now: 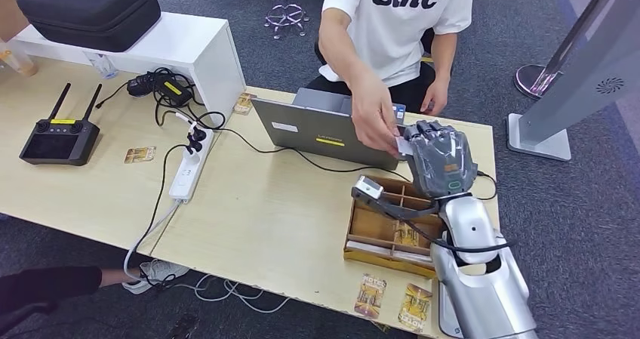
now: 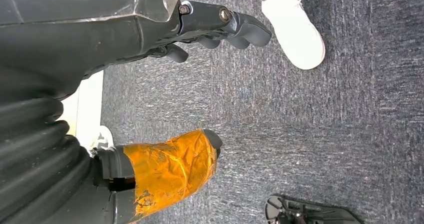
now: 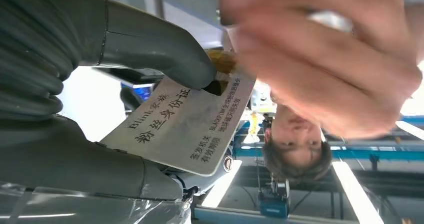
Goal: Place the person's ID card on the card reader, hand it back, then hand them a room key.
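My right hand (image 1: 438,158) is raised over the far right of the table, beside the laptop (image 1: 317,131). It holds a pale ID card (image 3: 185,129) with printed text between its thumb (image 3: 155,44) and fingers. The person's hand (image 1: 375,124) reaches across the laptop and grips the card's (image 1: 398,145) other end; that hand (image 3: 325,59) looms blurred and close in the right wrist view. Just below my right hand, my wrist camera juts out on its bracket above the corner of a wooden tray (image 1: 358,241) holding cards. My left hand (image 2: 125,29) hangs over the carpet, holding nothing, fingers apart from the orange-taped thumb (image 2: 170,169).
The person in a white T-shirt (image 1: 392,22) sits behind the table. Two yellow cards (image 1: 370,294) (image 1: 413,305) lie at the near table edge. A power strip (image 1: 186,174) with cables, a black remote (image 1: 59,139), and a white shelf (image 1: 189,48) bearing a black case (image 1: 90,7) occupy the left.
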`<action>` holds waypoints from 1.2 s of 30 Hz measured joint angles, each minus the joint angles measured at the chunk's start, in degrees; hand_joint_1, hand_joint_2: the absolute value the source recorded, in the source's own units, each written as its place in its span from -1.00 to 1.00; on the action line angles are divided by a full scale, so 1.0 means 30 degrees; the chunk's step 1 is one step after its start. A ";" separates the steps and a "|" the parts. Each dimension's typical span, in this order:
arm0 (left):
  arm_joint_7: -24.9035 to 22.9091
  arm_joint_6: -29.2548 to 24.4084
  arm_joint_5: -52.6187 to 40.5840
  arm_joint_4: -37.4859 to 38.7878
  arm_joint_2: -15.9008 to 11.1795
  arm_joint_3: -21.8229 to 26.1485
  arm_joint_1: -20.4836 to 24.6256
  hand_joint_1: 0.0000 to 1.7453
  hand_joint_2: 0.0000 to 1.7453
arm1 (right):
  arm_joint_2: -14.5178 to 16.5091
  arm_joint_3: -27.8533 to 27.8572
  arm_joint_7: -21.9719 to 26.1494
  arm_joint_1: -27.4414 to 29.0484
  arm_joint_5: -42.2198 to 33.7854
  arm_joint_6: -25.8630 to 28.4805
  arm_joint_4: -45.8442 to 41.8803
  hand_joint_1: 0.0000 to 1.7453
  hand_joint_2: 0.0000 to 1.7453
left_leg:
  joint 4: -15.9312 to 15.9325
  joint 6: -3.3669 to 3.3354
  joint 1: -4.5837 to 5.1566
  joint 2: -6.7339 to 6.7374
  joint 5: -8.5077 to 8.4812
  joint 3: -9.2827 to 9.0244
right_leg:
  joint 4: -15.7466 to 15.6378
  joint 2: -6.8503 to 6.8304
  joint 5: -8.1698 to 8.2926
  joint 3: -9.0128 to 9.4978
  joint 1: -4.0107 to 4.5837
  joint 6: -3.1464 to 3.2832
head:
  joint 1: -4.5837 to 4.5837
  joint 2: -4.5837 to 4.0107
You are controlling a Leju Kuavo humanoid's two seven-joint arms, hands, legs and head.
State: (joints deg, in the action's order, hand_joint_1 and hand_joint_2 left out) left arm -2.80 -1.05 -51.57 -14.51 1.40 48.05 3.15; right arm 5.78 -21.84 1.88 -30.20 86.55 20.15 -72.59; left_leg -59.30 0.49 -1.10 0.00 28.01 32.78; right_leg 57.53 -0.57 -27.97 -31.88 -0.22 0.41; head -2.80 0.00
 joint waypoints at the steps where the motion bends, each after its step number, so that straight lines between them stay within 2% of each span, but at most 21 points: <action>1: 0.0000 -0.0038 0.0002 0.0000 0.0026 0.0075 -0.0001 -1.00 1.00 | 0.0009 0.0088 0.0215 0.0352 -0.0270 0.0101 -0.0520 1.00 1.00 | 0.0000 0.0001 0.0000 -0.0001 0.0001 0.0001 | -0.0001 -0.0001 -0.0002 -0.0001 0.0000 -0.0002 | -0.0002 0.0000; 5: -0.0005 -0.0191 0.0058 0.0000 0.0158 0.0441 -0.0013 -1.00 1.00 | 0.0013 0.0556 0.1003 0.2280 -0.1656 0.0547 -0.3149 1.00 1.00 | 0.0001 0.0001 0.0000 -0.0004 0.0007 0.0009 | -0.0007 -0.0004 -0.0008 -0.0008 0.0000 -0.0006 | 0.0002 0.0000; 12: -0.0007 -0.0514 0.0250 0.0000 0.0453 0.1365 -0.0052 -1.00 1.00 | 0.0009 0.2337 0.2861 0.6759 -0.4689 0.1275 -0.7638 1.00 1.00 | 0.0002 0.0004 0.0002 -0.0008 0.0015 0.0022 | -0.0012 -0.0009 -0.0009 -0.0017 -0.0002 -0.0008 | 0.0000 0.0000; 20: 0.0000 -0.0812 0.0324 0.0000 0.0754 0.2459 -0.0095 -1.00 1.00 | 0.0237 0.6090 0.5042 1.0366 -0.7856 0.1168 -0.9035 1.00 1.00 | 0.0001 0.0004 0.0003 -0.0010 0.0015 0.0020 | -0.0014 -0.0014 -0.0007 -0.0012 -0.0003 -0.0008 | 0.0000 0.0000; 29: 0.0137 -0.0903 -0.0003 0.0000 0.1027 0.3332 -0.0083 -1.00 1.00 | 0.1045 1.0233 0.6243 1.1676 -0.8642 0.0192 -0.7469 1.00 1.00 | 0.0002 0.0004 0.0002 -0.0004 0.0014 0.0018 | -0.0013 -0.0008 -0.0007 -0.0015 -0.0002 -0.0008 | 0.0000 0.0000; 36: 0.0168 -0.0911 -0.0142 0.0000 0.1098 0.3641 -0.0061 -1.00 1.00 | 0.1258 1.1177 0.6621 1.1815 -0.8787 -0.0456 -0.6443 1.00 1.00 | 0.0003 0.0004 0.0002 -0.0002 0.0014 0.0018 | -0.0013 -0.0004 -0.0007 -0.0015 -0.0002 -0.0008 | -0.0007 0.0000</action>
State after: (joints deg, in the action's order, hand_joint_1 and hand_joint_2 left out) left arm -2.29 -3.78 -52.00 -14.51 4.70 58.97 2.96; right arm 9.55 11.69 21.75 5.25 60.19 18.78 -91.91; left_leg -59.29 0.50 -1.10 -0.01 28.06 32.83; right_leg 57.49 -0.58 -27.99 -31.92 -0.22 0.39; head -2.82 0.00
